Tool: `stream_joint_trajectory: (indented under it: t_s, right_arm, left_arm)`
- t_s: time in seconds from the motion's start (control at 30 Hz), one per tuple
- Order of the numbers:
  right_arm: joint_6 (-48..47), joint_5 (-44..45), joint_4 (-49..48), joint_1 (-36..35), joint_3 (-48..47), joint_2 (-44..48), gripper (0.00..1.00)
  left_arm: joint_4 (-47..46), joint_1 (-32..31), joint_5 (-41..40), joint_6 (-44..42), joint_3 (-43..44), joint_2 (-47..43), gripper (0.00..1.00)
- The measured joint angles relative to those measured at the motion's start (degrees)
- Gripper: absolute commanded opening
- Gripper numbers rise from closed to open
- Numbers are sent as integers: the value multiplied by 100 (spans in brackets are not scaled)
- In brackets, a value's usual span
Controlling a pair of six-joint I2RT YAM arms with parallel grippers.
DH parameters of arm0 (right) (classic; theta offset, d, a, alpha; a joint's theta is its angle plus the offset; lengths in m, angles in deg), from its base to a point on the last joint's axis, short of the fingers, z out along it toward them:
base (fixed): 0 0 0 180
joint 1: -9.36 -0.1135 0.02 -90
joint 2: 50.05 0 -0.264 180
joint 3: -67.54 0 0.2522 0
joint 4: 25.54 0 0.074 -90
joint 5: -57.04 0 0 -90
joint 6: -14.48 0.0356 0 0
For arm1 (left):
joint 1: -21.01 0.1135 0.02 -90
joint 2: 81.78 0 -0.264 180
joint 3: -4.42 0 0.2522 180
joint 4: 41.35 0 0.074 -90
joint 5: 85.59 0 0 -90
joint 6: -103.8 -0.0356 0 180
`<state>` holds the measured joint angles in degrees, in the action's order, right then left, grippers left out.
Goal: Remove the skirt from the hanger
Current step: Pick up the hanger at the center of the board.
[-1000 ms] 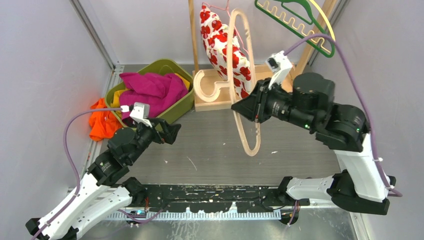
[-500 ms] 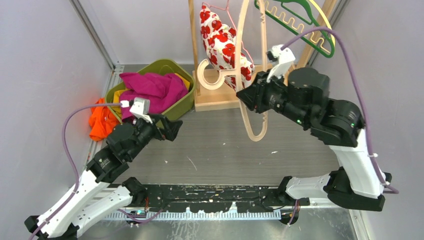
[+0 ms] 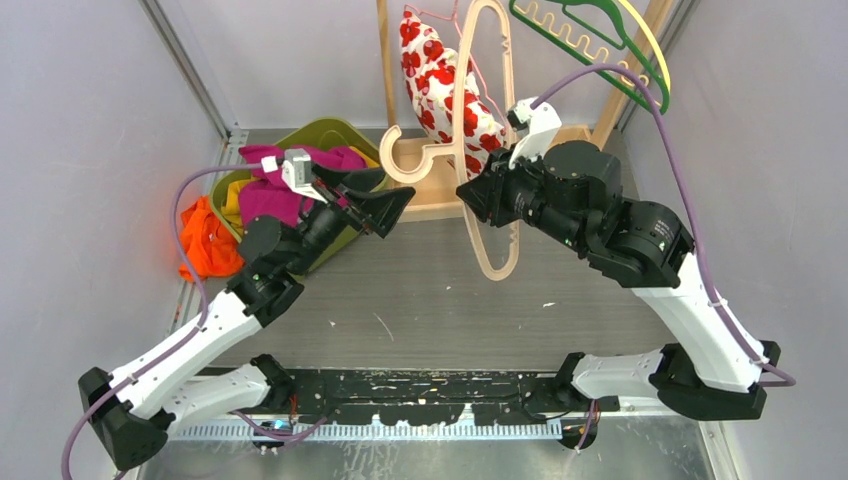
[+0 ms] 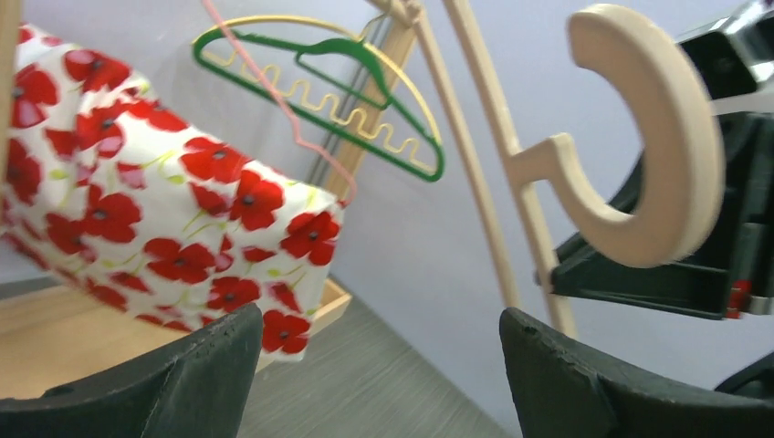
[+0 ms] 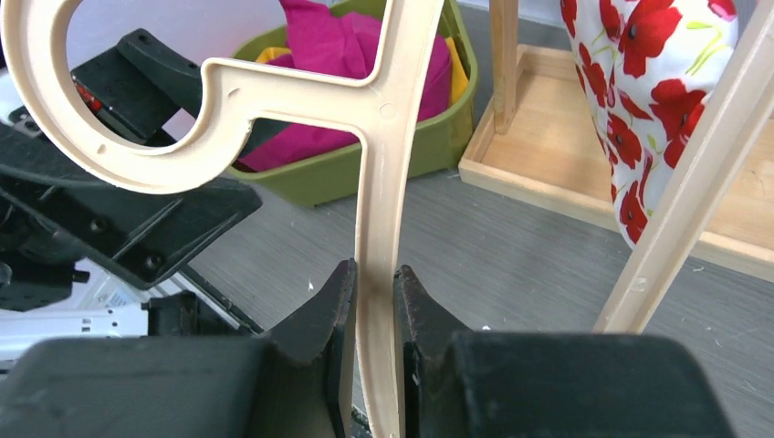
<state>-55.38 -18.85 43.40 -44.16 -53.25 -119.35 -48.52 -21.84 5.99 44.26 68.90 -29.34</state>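
An orange cloth (image 3: 205, 245) lies crumpled on the tabletop (image 3: 430, 300), well to the left of and behind the left jaws. Nearer them stands an olive bin (image 5: 392, 160), directly under and behind the left gripper (image 3: 395, 185); a magenta garment (image 3: 275, 200) is heaped in it, apart from both grippers. Whether that garment is the skirt cannot be told from these views.

The left jaws are spread wide and released, with nothing between them, raised above the bin's right edge and pointing to the right. Just ahead of their tips, not touching, hangs the curved hook (image 4: 680, 164) of a beige hanger (image 5: 376, 173). In the left wrist view the hook sits up and to the right of the gap between the fingers.

The right gripper (image 3: 468, 197) is clenched on that hanger. Its jaws pinch one long side of the hanger's loop just below the hook, so the hook juts left of the jaws and toward the left gripper. The hanger's long loop runs up and down past the grip, and the hanger is bare.

Behind the right jaws stands a wooden rack (image 5: 538, 137), from which a poppy-print garment (image 3: 440, 90) hangs, near the held hanger. Further right of the jaws, high on the rack, is a green hanger (image 3: 650, 98)
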Motion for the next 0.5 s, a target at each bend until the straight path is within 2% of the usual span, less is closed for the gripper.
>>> stream_joint_trajectory:
  t_s: [0.23, 0.5]
  right_arm:
    - [-127, 339, -835, 2, 492, 118, 1]
    - [-201, 385, -1438, 9, 671, -210, 1]
  left_arm:
    - [-1217, -299, -2, 208, -35, 131, 99]
    - [-1622, -568, -9, 188, -11, 229, 99]
